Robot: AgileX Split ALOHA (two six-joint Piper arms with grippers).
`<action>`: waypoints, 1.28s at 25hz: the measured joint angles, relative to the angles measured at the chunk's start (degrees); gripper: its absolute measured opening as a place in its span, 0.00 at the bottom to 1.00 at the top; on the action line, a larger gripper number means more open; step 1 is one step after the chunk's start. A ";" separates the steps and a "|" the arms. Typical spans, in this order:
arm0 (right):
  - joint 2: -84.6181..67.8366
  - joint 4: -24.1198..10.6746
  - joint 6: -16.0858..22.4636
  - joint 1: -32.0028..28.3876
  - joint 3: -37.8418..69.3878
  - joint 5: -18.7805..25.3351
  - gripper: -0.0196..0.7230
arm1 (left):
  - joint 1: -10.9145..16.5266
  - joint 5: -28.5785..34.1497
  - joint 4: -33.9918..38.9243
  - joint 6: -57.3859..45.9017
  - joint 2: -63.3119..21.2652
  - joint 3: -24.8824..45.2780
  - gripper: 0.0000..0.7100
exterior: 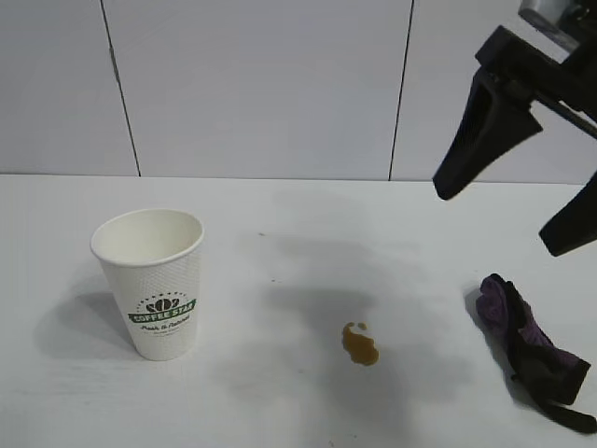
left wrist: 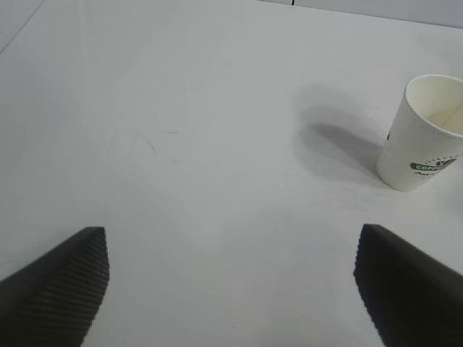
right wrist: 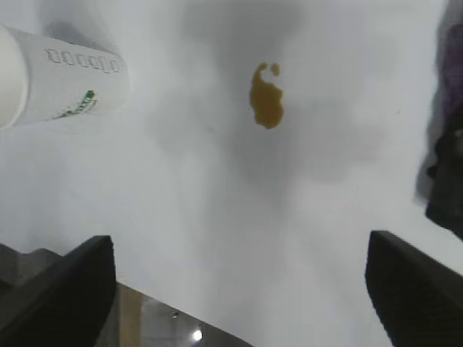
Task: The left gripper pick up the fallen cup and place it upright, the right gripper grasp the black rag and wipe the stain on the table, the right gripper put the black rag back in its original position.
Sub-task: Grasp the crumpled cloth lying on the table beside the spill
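Cup (exterior: 154,285) is standing upright near the counter's (exterior: 280,392) left edge as we are watching. Stain (exterior: 360,343) is sitting mid-counter, and rag (exterior: 532,350) is lying by the right edge. Right claw (exterior: 518,219) is hanging above it, wide open and holding nothing. Left claw (left wrist: 231,289) is gaping wide, empty too.

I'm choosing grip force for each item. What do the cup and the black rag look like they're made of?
The cup looks like white paper with a matte, dimpled wall and a printed green logo, so probably light and crushable. The black rag looks like soft cloth, black with purple folds, lying crumpled and limp; the exact fabric can't be told.
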 joint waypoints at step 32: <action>21.22 -10.27 5.42 0.00 -5.87 -9.39 0.41 | 0.00 -0.02 0.02 0.00 0.00 0.00 0.94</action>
